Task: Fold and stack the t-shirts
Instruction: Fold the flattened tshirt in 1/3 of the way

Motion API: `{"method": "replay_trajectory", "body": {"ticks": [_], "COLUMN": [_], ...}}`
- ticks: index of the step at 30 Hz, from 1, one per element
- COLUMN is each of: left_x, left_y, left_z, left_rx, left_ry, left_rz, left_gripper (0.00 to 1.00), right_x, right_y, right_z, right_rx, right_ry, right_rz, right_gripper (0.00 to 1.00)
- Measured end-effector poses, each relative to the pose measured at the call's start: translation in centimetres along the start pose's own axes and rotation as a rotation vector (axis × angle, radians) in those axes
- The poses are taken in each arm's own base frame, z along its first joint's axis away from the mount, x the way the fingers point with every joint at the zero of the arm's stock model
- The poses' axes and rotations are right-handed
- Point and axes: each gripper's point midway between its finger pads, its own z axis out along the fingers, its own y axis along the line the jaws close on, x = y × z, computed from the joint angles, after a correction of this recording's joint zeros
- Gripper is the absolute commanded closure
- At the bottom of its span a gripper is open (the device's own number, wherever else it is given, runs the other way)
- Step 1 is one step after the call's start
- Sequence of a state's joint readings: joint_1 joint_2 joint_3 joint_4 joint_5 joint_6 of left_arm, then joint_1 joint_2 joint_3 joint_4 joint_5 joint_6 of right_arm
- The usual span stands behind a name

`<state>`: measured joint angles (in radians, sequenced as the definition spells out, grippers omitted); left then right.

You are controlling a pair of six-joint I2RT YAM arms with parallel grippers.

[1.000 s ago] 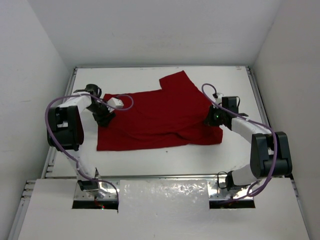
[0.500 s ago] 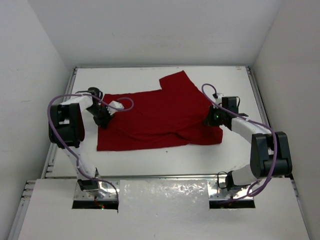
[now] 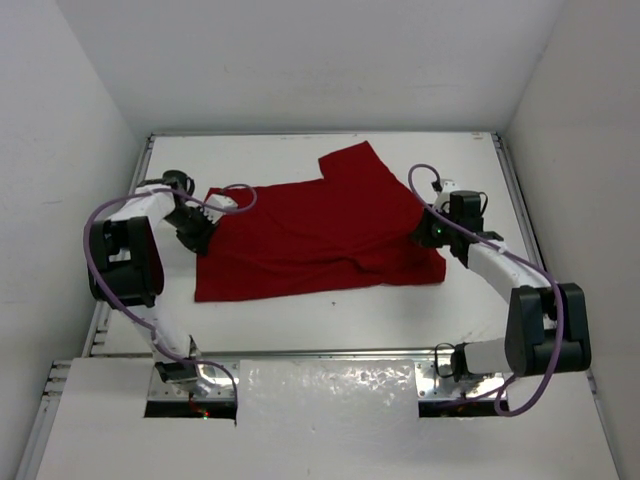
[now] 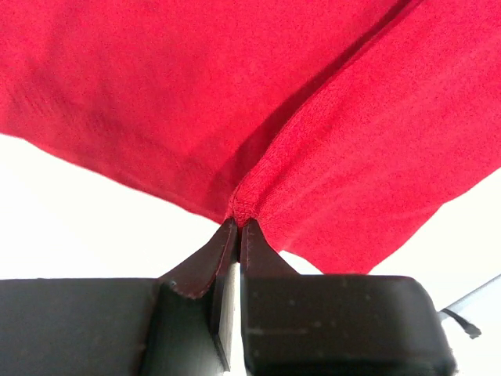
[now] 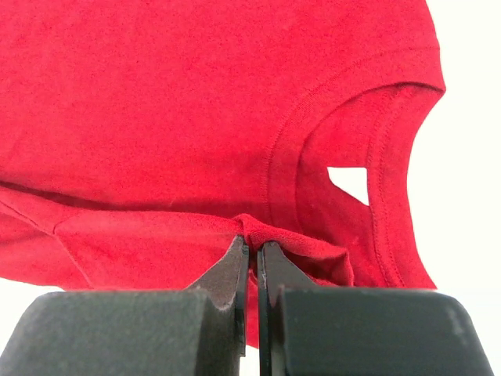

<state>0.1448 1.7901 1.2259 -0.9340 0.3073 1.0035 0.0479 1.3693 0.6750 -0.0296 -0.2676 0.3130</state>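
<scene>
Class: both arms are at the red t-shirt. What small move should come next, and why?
Probably let go of both ends together: the left gripper pinches the t-shirt edge, the right gripper pinches fabric beside the collar, jaws shut.

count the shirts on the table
1: the red shirt lies spread out centrally, left gripper pinching its left edge, right gripper pinching by its collar. Another beneath could be hidden.

Plain dark red t-shirt (image 3: 320, 235), short-sleeved, no print. Spread mostly flat on white desk (image 3: 300, 320), long axis left-right. Hem at left end, neck at right. Ribbed collar (image 5: 387, 204) shows, w/ a bit of desk visible thru the neck opening. One sleeve (image 3: 355, 165) sticks out toward far side. Near-right edge wrinkled. Cloth puckers to a small peak at left edge & by collar.
</scene>
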Motion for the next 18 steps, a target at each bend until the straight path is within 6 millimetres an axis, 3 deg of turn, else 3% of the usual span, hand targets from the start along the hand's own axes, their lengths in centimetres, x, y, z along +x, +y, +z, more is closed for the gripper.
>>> {"method": "replay_trajectory", "body": {"ticks": [6, 14, 18], "left_x": [2.0, 1.9, 2.0], "left_y": [-0.8, 0.6, 0.9], "left_z": [0.0, 0.0, 0.4], "left_rx": [0.000, -0.056, -0.069], "left_ry": [0.024, -0.013, -0.009], "left_rz": [-0.127, -0.277, -0.313], "left_gripper": [1.00, 1.00, 1.00], "right_x": [1.0, -0.1, 0.6], "right_y": [-1.2, -1.6, -2.2], "right_z": [0.9, 2.3, 2.8], "right_rx": [0.026, 0.033, 0.057], "right_ry": [0.042, 0.054, 0.083], "right_rz": [0.030, 0.035, 0.040], "right_gripper": [1.00, 1.00, 1.00]}}
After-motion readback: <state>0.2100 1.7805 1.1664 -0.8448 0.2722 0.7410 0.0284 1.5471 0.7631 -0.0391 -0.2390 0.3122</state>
